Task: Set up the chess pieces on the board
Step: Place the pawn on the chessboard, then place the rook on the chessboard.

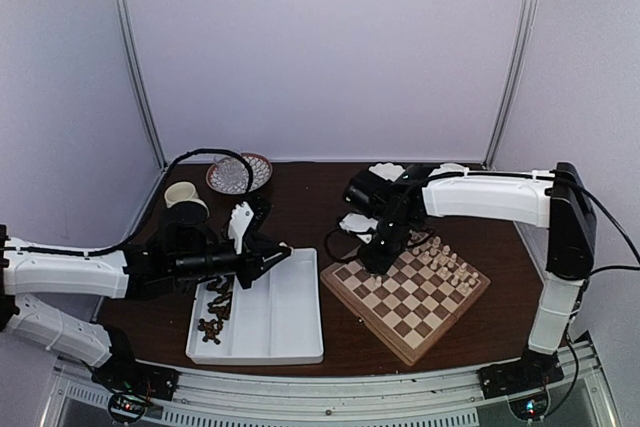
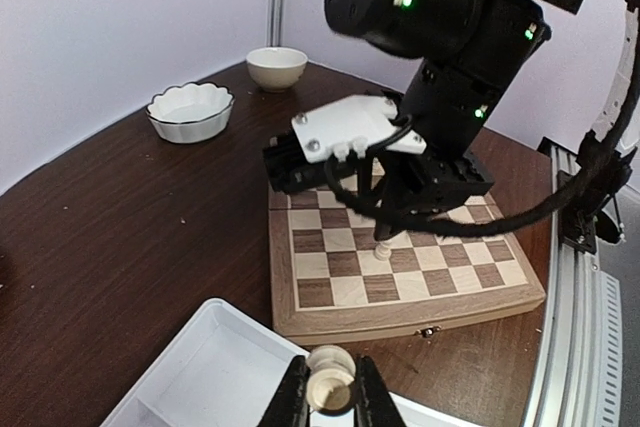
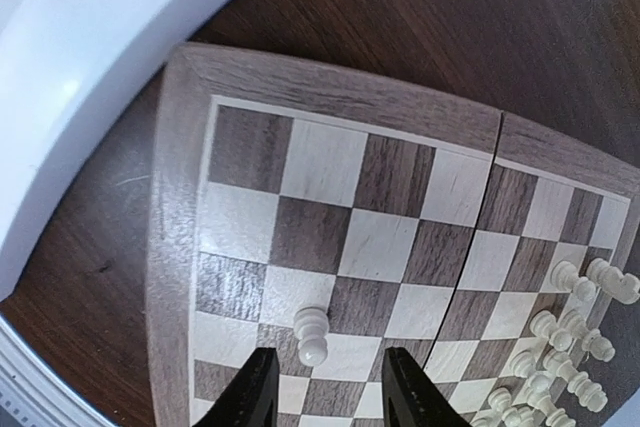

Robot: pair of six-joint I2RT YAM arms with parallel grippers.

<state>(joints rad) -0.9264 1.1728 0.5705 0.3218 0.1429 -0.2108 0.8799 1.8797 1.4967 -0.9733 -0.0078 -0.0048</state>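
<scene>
The board lies right of centre, with several cream chess pieces along its far right edge. My right gripper hangs open over the board's left corner. In the right wrist view the gripper is open, and one cream pawn stands free on the board just ahead of the fingertips. The pawn also shows in the left wrist view. My left gripper is shut on a cream piece above the white tray. In the top view it is over the tray.
The white three-compartment tray holds several dark pieces in its left part. A patterned bowl and a cream cup stand at the back left. White bowls stand behind the board. More cream pieces crowd the board's far side.
</scene>
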